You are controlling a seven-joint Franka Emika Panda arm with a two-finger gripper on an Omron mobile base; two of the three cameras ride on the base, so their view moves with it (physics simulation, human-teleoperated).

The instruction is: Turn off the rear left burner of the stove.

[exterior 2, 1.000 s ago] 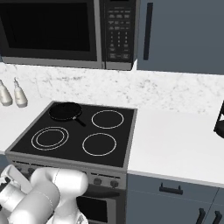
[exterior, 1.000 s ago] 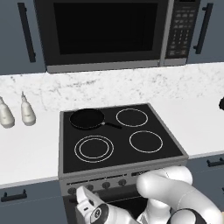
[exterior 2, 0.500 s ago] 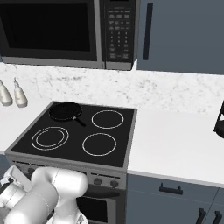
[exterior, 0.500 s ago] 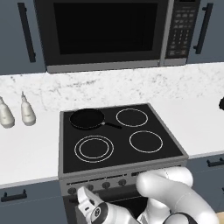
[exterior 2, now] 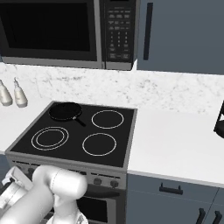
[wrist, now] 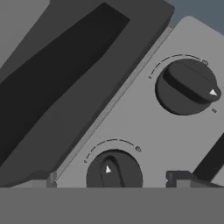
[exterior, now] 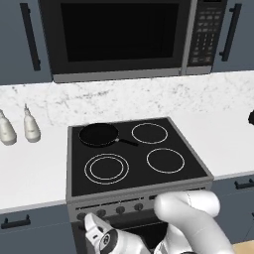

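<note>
The gripper (wrist: 113,180) hangs spread wide at the stove's (exterior: 203,168) front panel, its tips flanking a dark knob (wrist: 114,169); a second knob (wrist: 186,86) sits beside it. Farther back, a black frying pan (exterior: 98,134) covers the rear left burner (exterior: 94,126) at the cooktop's back left corner.

The stove (exterior: 134,154) is black glass with grey steel trim and white ring marks. Its knobs (wrist: 186,86) are dark grey with white pointers; the frying pan (exterior: 99,134) is black. The backsplash (exterior: 30,168) is white marble with grey veins.
</note>
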